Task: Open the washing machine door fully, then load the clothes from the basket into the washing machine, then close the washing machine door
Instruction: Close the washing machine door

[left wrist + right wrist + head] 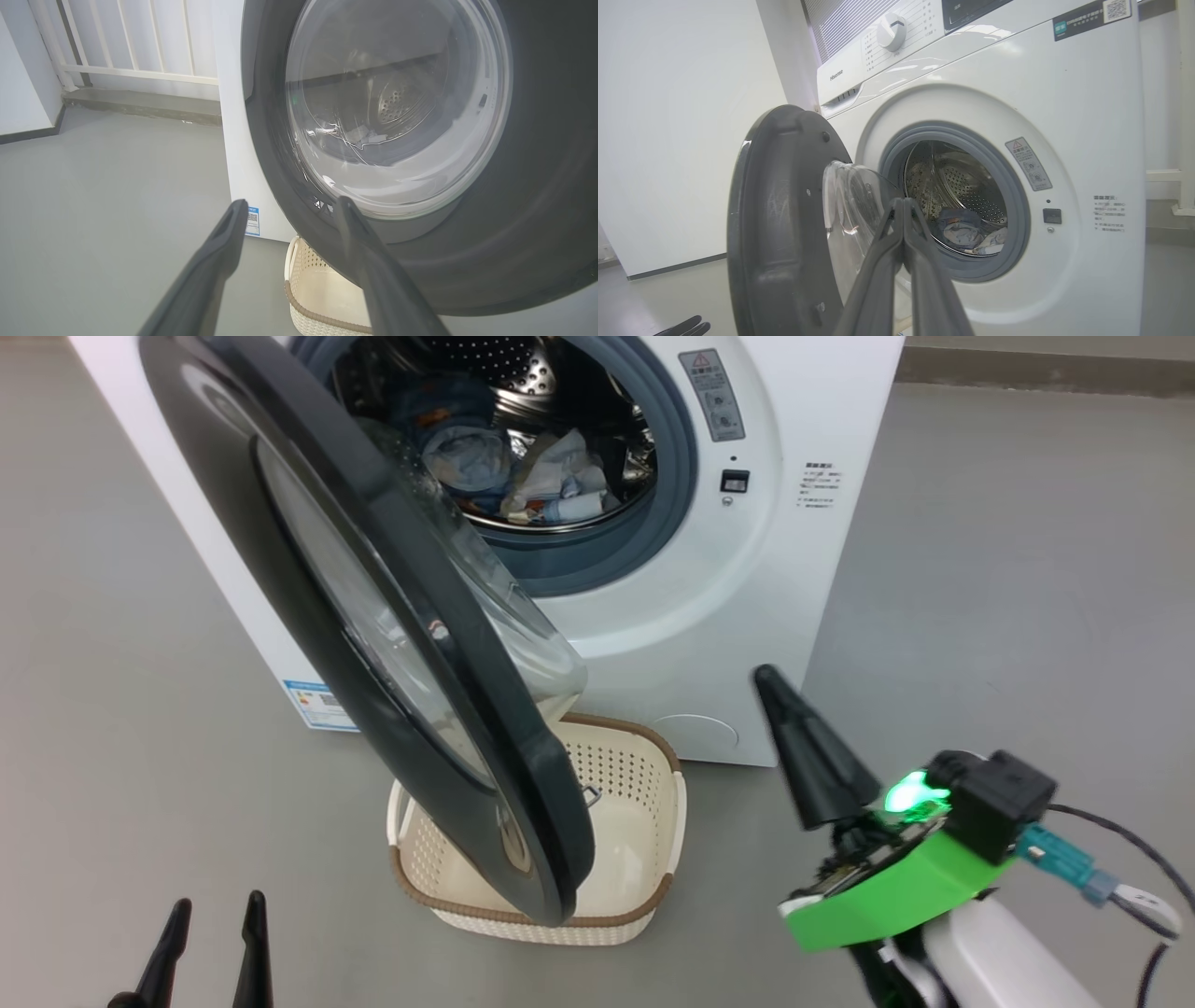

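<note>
The white washing machine (822,569) stands with its door (439,728) swung out toward me, about half open, hanging over the basket (625,775). The clothes (523,467) lie inside the steel drum, also seen as clothes (966,231) in the right wrist view. What I see of the basket's inside is bare. My left gripper (215,901) is open at the lower left, fingers pointing at the door's outer face (514,210). My right gripper (767,674) is shut on nothing, held right of the basket, aimed at the drum opening past the door's inner side (780,210).
Grey floor spreads left and right of the machine. A white railing (140,70) and a low ledge run behind it on the left. A round filter cap (695,733) sits low on the machine's front beside the basket.
</note>
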### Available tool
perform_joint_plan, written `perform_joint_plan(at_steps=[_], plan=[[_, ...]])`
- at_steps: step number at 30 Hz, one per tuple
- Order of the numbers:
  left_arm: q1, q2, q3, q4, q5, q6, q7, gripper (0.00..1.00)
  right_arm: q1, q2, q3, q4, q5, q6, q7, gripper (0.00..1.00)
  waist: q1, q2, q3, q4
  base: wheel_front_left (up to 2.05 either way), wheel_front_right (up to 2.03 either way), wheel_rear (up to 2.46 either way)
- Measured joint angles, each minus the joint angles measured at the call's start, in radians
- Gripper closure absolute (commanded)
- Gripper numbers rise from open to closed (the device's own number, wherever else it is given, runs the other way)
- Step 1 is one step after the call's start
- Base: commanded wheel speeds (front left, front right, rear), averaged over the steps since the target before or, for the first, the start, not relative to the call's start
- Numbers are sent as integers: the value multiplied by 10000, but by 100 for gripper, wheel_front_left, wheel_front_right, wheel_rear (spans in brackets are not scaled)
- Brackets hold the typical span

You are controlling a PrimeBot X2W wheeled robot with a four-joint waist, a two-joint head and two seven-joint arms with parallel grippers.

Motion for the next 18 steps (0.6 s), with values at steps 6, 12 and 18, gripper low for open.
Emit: perform_joint_plan(at_steps=[6, 12, 18], plan=[[3, -33, 0, -52, 2, 0, 0, 0, -407, 134, 1421, -527, 165, 0, 0, 100, 0, 0, -76, 249, 0, 0, 0], [3, -119, -8, -92, 79, 0, 0, 0, -607, 203, 2769, -920, 364, 0, 0, 100, 0, 0, -93, 451, 0, 0, 0], [5, -190, -2, -98, 82, 0, 0, 0, -713, 236, 3948, -941, 560, 0, 0, 100, 0, 0, -93, 551, 0, 0, 0]])
